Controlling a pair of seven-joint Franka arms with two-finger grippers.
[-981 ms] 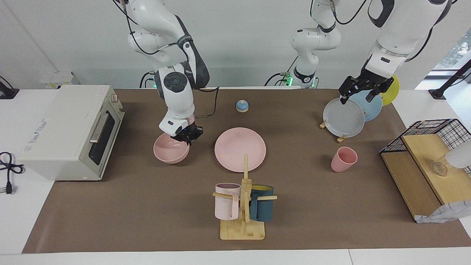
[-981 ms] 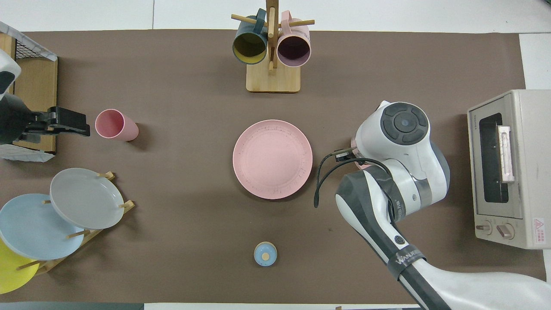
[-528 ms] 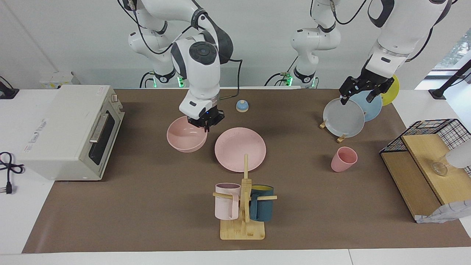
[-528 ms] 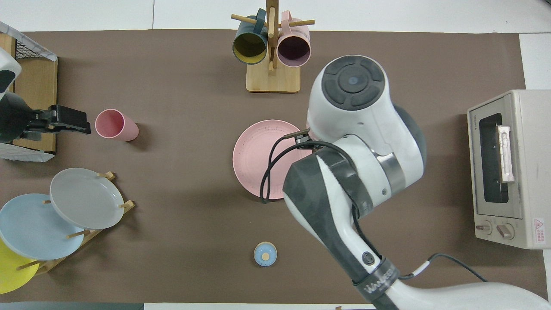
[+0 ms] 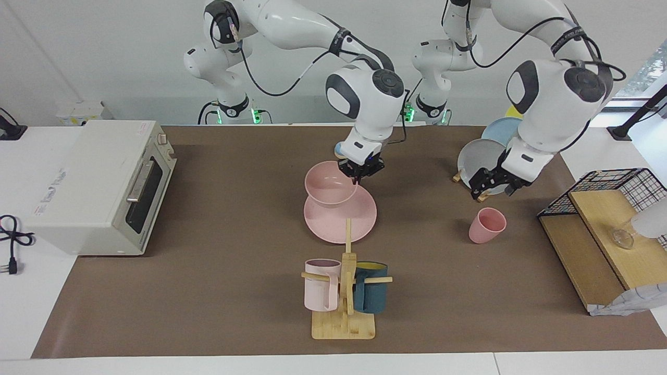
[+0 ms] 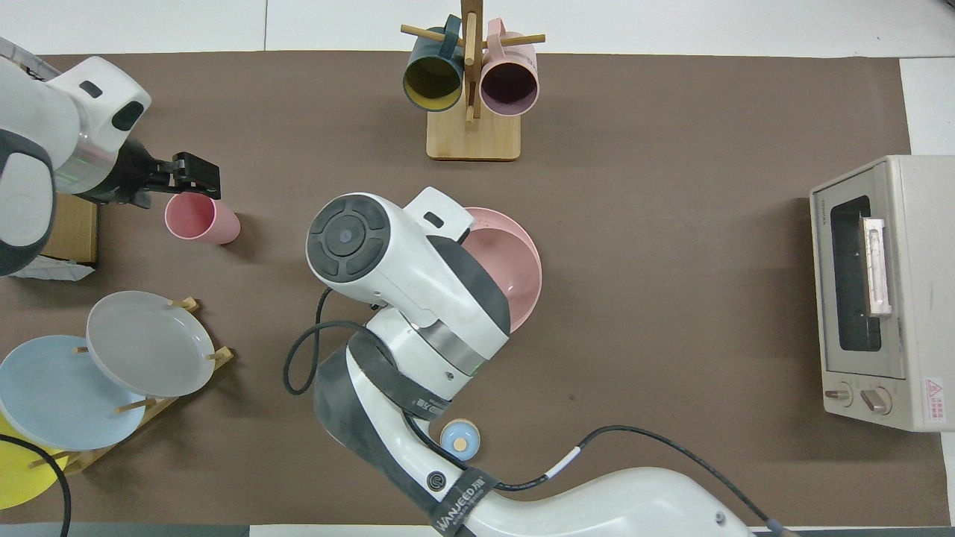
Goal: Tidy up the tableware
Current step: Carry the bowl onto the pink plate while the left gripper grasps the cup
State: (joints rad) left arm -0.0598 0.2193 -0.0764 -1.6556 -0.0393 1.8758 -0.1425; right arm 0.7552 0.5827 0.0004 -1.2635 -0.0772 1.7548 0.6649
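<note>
1. Brown matting [image 5: 208, 291] covers the table between white margins, and a plain white wall stands at the robots' end.
2. At the right arm's end sits a cream toaster oven [image 5: 99, 185], its glass door facing the middle of the mat.
3. Toward the middle, the right gripper [image 5: 360, 172] hangs over the pink plate [image 5: 341, 221], its jaws closed on the rim of the pink bowl [image 5: 329, 185]. The bowl is upright, held over the part of the plate nearer to the robots; whether its base touches the plate cannot be told.
4. In the overhead view the right arm's wrist covers much of the plate, and the bowl [image 6: 507, 272] shows beside it.
5. A small blue domed bell [image 6: 459, 439] sits nearer to the robots than the plate.
6. Farther from the robots than the plate stands a wooden mug tree [image 5: 345, 307] bearing a pale pink mug [image 5: 320, 285] and a dark teal mug [image 5: 371, 294].
7. Toward the left arm's end, the pink cup [image 5: 486, 225] stands on the mat, apart from the plate.
8. The left gripper [image 5: 492, 183] hovers above the cup, its jaws open and holding nothing.
9. A wooden rack there holds a grey plate [image 6: 149, 343], a blue plate [image 6: 52, 395] and a yellow plate [image 6: 19, 477].
10. At the table's end lies a wood and wire shelf [image 5: 599, 229].
</note>
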